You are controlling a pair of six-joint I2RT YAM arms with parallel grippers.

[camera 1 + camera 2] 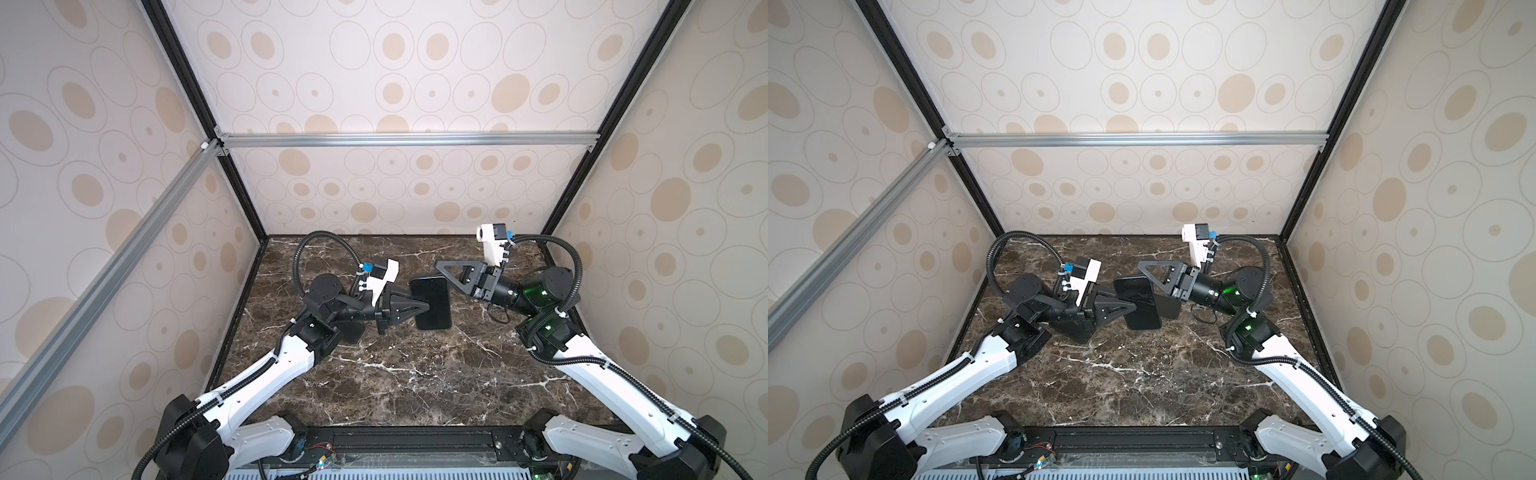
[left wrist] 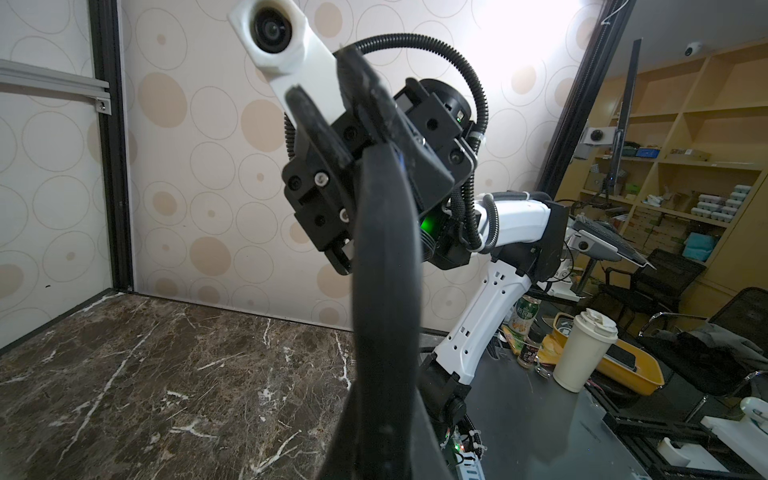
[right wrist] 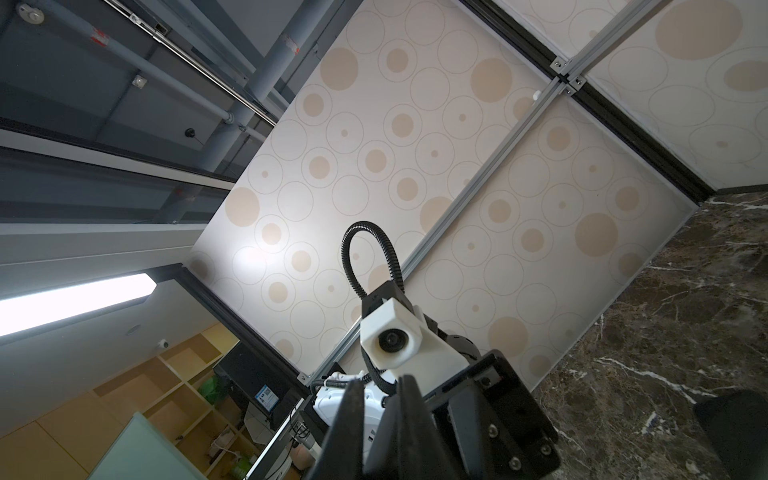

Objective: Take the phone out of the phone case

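The phone is a glossy black slab, screen up, held in the air over the table's middle in both top views. The phone case is black too, and I cannot tell its rim apart from the phone. My left gripper is shut on the middle of the phone's left long side. My right gripper is closed narrow across the far right corner. In the left wrist view the phone shows edge-on and bowed, rising from my left gripper toward the right gripper's fingers. The right wrist view shows my right gripper with a thin gap.
The dark marble table is walled on three sides by patterned panels, with an aluminium rail across the back. A flat dark thing lies on the table beneath the phone. Beyond the right arm stand a cup and a yellow tray.
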